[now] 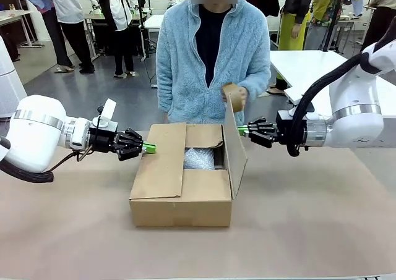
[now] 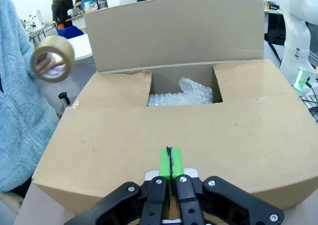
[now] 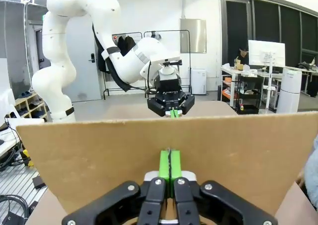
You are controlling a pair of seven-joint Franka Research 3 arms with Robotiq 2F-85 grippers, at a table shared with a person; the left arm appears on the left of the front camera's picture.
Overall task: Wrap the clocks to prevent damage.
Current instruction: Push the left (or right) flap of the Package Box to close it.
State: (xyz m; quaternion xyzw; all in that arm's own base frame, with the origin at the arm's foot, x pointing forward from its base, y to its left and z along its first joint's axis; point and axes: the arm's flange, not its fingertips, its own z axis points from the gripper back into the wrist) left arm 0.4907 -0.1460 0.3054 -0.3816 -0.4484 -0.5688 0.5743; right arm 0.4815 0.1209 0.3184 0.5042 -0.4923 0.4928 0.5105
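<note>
The clocks show as a whitish bubble-wrap bundle (image 1: 198,158) (image 2: 181,94) lying inside the brown cardboard box (image 1: 179,196) (image 2: 164,140), seen through the gap between its flaps. My left gripper (image 1: 150,148) (image 2: 171,163) is shut, its green pads pressed against the box's left flap, which lies folded down. My right gripper (image 1: 242,130) (image 3: 170,164) is shut too, its tips against the outer face of the right flap (image 1: 234,145) (image 3: 169,150), which stands nearly upright. The person behind the box holds a brown tape roll (image 1: 234,96) (image 2: 53,58) in one hand.
The box sits mid-table on a tan tabletop (image 1: 309,218) with free room in front and to both sides. The person stands close at the far edge. White tables and other people are farther back.
</note>
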